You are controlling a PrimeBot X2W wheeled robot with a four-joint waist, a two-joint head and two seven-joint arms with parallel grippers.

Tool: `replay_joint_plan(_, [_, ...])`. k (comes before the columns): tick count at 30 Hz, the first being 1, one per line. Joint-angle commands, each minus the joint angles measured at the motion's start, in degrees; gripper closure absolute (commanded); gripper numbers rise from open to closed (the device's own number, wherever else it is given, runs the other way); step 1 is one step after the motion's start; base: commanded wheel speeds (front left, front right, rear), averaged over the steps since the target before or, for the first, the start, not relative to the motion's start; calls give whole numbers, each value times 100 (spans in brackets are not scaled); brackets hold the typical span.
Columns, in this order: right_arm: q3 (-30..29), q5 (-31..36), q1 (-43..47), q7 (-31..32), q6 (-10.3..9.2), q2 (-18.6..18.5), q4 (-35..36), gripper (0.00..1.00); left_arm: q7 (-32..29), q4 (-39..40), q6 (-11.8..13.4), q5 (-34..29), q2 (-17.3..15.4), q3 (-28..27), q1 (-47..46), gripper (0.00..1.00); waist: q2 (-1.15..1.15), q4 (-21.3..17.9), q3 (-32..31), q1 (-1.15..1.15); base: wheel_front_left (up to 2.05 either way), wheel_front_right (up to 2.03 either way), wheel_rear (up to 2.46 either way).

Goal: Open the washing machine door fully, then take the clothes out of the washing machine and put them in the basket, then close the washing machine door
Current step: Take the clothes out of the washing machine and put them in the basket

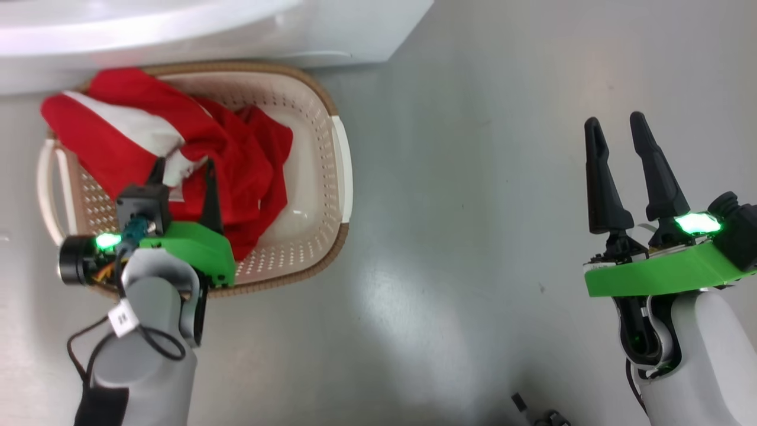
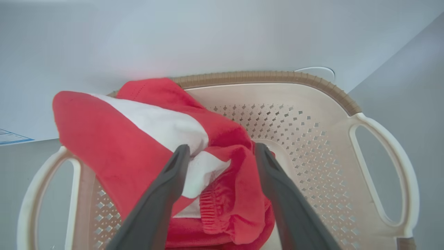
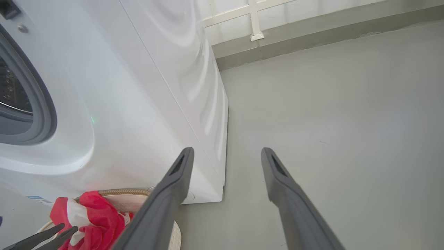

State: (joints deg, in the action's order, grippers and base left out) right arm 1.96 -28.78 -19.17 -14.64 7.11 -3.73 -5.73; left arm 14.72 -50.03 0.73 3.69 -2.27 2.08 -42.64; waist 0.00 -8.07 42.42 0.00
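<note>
So, the grey floor [image 1: 473, 177] is backed by the big white washing machine [image 3: 138, 104], whose grey rubber ring [image 3: 48, 114] and steel drum [image 3: 10, 90] can be made out at the left edge of the right wrist view. The basket [image 1: 331, 165] is parked on the floor right up against the machine's front; whether they touch can't be told. The clothes [image 1: 236, 160] are dumped in the basket, with a red-and-white part draped over its far left rim. The left tool [image 1: 183, 171] is held over the basket, jaws spread wide, with nothing between the fingers [image 2: 163, 194]. The right tool [image 1: 615, 121] is held well apart over bare floor, also gaping and empty.
</note>
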Motion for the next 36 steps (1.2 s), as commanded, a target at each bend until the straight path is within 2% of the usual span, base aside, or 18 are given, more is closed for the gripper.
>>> replay_joint_plan(1, [103,10,220,-36,37,-84,87,0,28,233,22,22,-105,-135,331,0,0,76,-337,0,0,0,0])
replay_joint_plan(22, [302,57,1051,-36,37,-363,-184,0,28,2122,-143,40,-63,-311,1908,0,0,327,-2128,0,0,0,0])
replay_joint_plan(36, [264,85,1633,-36,37,-489,-306,0,28,3214,-150,70,-62,-312,2800,0,0,483,-2996,0,0,0,0])
